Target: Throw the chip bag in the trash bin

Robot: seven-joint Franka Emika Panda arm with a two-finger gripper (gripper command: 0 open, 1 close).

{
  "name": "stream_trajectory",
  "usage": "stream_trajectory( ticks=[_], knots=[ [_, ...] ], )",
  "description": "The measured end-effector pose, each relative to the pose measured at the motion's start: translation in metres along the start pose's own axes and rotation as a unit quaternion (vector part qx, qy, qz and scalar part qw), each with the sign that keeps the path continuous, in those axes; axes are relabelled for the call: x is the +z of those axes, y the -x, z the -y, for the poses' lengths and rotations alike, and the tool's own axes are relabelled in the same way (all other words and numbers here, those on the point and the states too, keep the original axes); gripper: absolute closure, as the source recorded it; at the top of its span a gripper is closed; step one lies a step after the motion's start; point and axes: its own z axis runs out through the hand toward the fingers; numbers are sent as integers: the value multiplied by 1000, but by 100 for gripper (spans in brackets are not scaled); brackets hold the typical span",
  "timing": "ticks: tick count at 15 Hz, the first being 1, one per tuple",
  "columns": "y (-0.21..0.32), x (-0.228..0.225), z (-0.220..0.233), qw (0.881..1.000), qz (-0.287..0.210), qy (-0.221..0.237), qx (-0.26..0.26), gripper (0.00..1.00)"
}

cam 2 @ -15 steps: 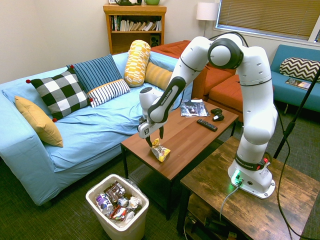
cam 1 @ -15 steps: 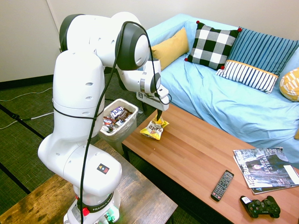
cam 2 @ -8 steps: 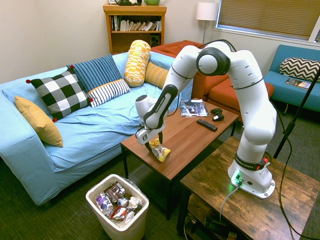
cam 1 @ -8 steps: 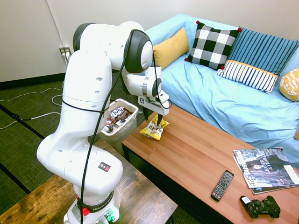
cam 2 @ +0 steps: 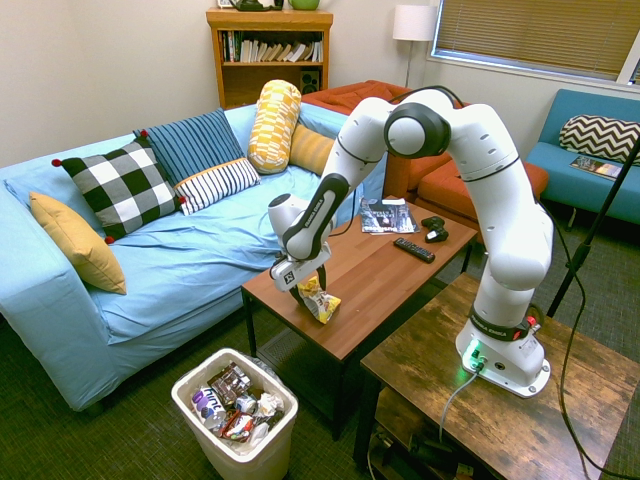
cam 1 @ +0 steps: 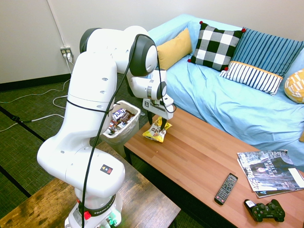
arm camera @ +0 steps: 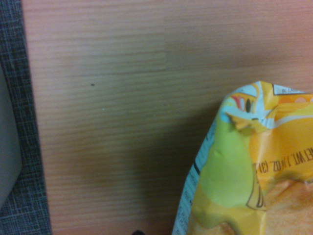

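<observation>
On smooth wood tabletop (cam 1: 202,152), hand (cam 1: 156,124) wide open astride crinkled chip bag (cam 1: 156,133), gripping nothing

Both ext. views bright, even indoor light, mostly sharp; wall (cam 1: 28,38) pale, nearly washed out. Window (cam 2: 545,38) w/ blinds at top of 2nd ext. view. Wrist view dimmer, soft & grainy; shadow on table (arm camera: 98,49) beside bag (arm camera: 283,142), slight sheen on bag.
</observation>
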Motion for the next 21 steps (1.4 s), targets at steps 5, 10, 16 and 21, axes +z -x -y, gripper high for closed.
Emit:
stream_trajectory(
  ticks=[5, 10, 16, 21],
  knots=[
    [0, 1, -2, 1000, 6, 5, 4, 100],
    [-6, 1, -4, 1000, 9, 5, 5, 100],
    [-14, 2, -9, 1000, 18, 3, 7, 100],
    [-18, -2, -13, 1000, 17, -2, 7, 100]
  ],
)
